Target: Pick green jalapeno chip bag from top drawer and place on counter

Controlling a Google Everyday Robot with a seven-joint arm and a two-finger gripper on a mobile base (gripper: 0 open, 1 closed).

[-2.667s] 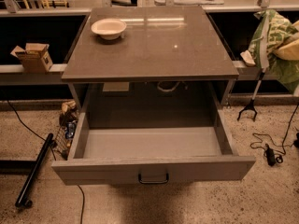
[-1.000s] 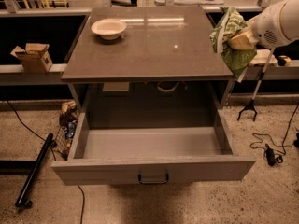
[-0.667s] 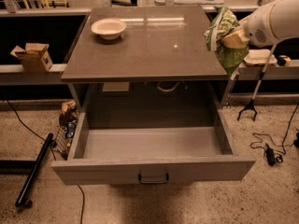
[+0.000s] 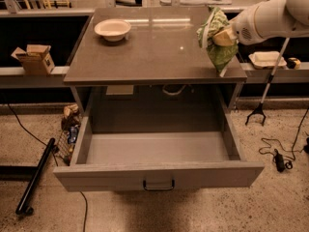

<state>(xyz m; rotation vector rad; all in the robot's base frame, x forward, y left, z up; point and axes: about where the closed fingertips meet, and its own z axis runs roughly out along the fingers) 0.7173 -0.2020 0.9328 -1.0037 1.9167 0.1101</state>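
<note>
Gripper [image 4: 223, 36] at counter [image 4: 154, 52] right edge, jaws clamped on green jalapeno chip bag [image 4: 216, 52]. White bowl [image 4: 112, 29] at far-left corner, well apart. Top drawer [image 4: 157, 174] open below. Bag print unreadable.

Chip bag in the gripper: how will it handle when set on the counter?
Likely floppy: the green jalapeno chip bag droops crumpled from the gripper above the right edge of the counter. Probably light, as one pinch carries it. Released there, it may slump or slide off the glossy top.
</note>
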